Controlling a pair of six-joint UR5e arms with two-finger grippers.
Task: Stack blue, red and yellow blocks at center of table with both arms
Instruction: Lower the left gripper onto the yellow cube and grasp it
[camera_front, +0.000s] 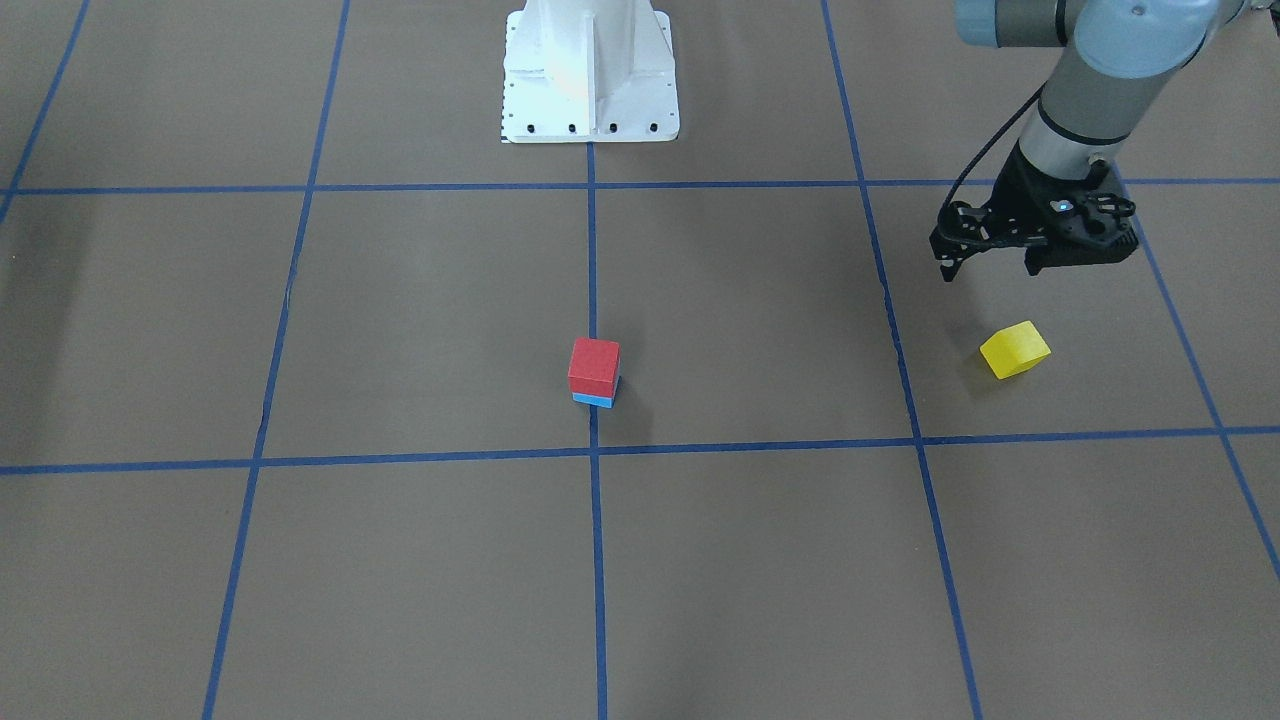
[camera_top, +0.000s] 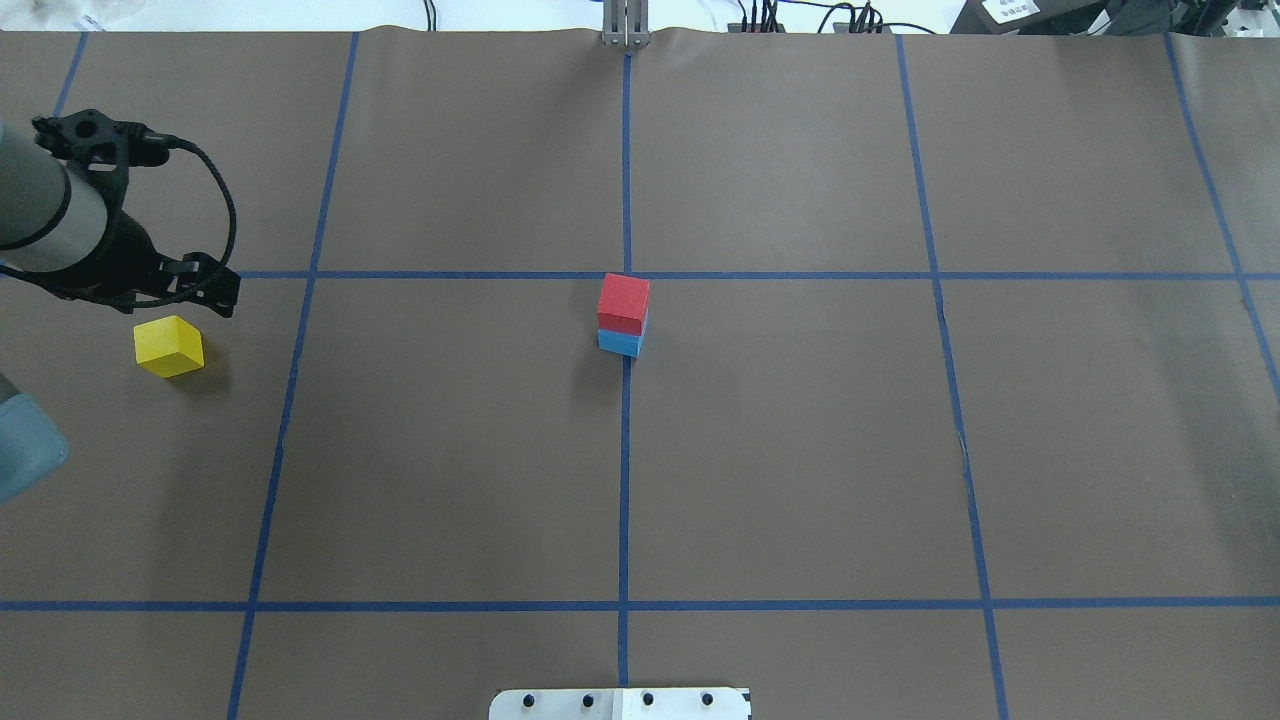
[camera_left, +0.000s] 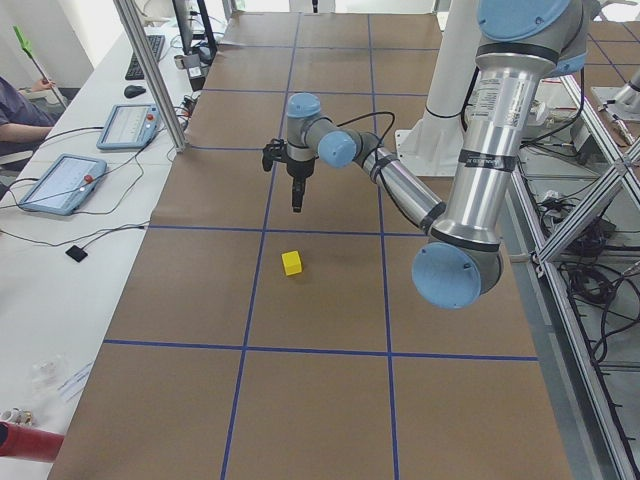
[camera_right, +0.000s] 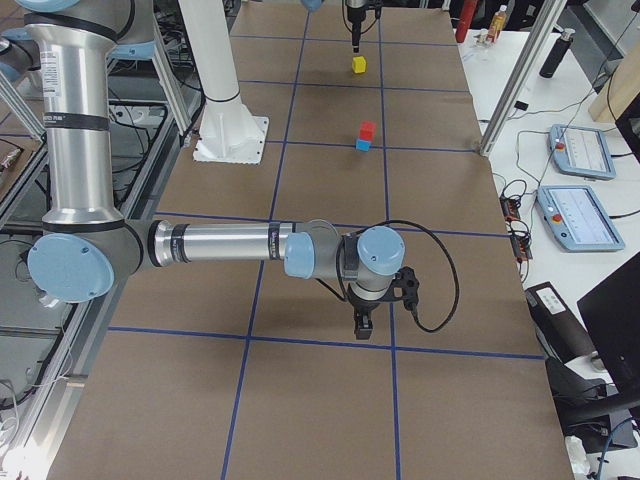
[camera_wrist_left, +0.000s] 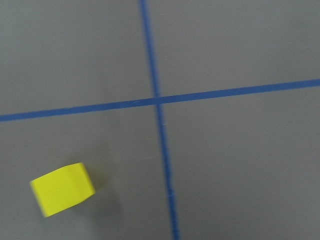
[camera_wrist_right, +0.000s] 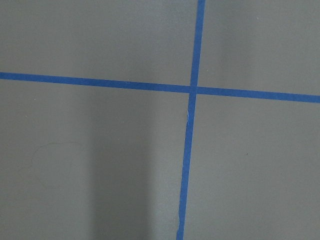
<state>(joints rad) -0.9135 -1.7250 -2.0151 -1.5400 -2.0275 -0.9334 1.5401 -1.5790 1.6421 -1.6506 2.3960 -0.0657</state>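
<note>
A red block (camera_front: 594, 365) sits on a blue block (camera_front: 594, 399) at the table's center, on the middle tape line; the stack also shows in the overhead view (camera_top: 624, 302). A yellow block (camera_front: 1015, 350) lies alone on the robot's left side of the table (camera_top: 169, 346) and shows at lower left in the left wrist view (camera_wrist_left: 62, 189). My left gripper (camera_front: 947, 268) hangs above the table just beyond the yellow block, apart from it, open and empty. My right gripper (camera_right: 362, 328) hangs over bare table far from the blocks; I cannot tell whether it is open.
The robot's white base (camera_front: 590, 70) stands at the table's near edge. Blue tape lines (camera_top: 625, 450) divide the brown table. Tablets and cables (camera_right: 575, 150) lie on side benches off the table.
</note>
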